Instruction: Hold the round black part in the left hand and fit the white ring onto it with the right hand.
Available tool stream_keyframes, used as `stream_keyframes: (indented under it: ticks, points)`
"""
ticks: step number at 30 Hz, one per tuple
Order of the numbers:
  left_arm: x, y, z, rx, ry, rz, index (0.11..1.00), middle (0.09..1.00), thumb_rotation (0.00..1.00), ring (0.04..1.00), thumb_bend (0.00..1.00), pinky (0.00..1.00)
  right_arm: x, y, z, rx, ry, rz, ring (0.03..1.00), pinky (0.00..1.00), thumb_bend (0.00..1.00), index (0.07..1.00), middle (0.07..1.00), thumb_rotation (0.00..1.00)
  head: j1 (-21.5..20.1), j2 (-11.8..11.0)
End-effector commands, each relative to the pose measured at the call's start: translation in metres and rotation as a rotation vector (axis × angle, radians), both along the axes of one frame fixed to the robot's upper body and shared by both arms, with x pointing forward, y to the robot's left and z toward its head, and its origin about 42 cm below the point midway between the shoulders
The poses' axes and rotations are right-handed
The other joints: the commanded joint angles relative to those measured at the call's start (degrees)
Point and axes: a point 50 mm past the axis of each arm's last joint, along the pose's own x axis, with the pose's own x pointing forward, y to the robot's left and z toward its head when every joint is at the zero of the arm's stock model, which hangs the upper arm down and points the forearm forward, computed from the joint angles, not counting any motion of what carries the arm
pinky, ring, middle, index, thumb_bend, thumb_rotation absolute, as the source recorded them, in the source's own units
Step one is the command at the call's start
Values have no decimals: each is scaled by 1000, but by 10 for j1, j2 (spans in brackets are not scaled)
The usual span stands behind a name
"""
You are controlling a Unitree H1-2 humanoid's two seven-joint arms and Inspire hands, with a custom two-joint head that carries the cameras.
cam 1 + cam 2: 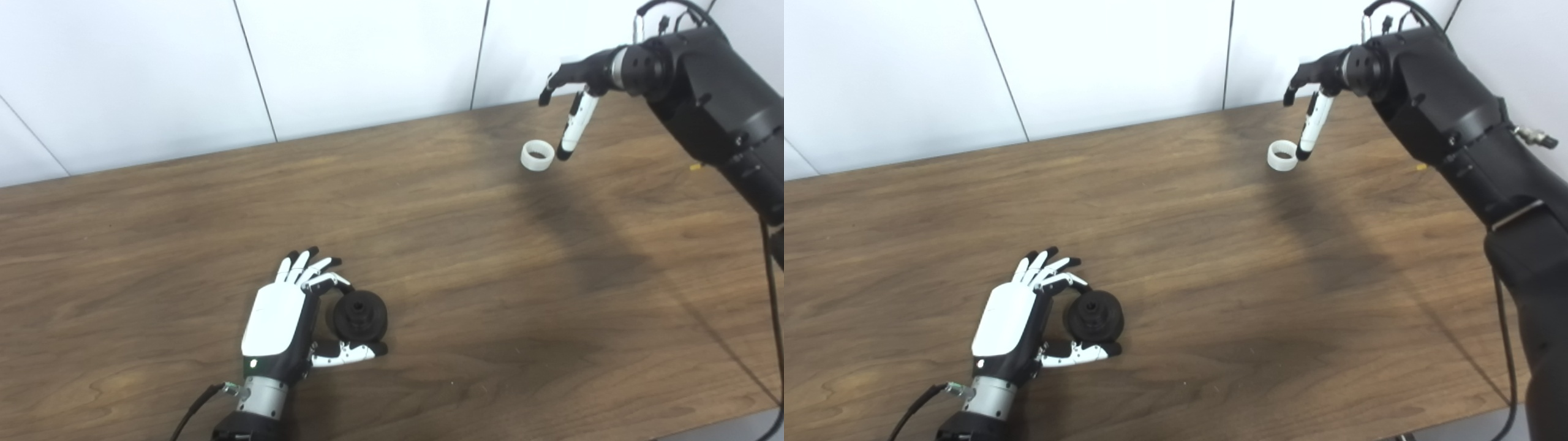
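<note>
Right hand [572, 92] grip on ring unclear

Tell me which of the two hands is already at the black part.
The left hand: its fingers curl around the round black part; the right hand hovers by the white ring.

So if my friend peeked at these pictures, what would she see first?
Probably the white-backed left hand near the front of the wooden table, its fingers and thumb curled around the round black part. Then, far off at the back right, the small white ring lying on the table, with a finger of the black right hand reaching down beside it.
</note>
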Motion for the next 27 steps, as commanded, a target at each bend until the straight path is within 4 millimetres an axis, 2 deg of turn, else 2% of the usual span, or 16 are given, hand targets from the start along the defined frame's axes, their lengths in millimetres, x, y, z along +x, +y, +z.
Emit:
stream_keyframes:
  ticks: [1,9,17,27]
  points:
    - [-16,1,-34,44,115,16,488,839,57,955,521,1000,6,0,35,-35,-103,5,1000,991,1000,841,1000,274,1,1]
    - [-17,0,-33,44,118,18,488,843,57,960,521,1000,7,5,24,-40,-116,1,1000,995,974,837,1000,260,5,-1]
    - [-19,-1,-34,41,115,19,487,839,58,954,521,1000,5,6,13,-35,-124,19,1000,1000,1000,835,999,296,18,-11]
    - [-21,-1,-35,29,121,26,487,839,56,960,521,1000,2,8,-6,-21,-120,46,1000,1000,998,826,1000,300,19,-9]
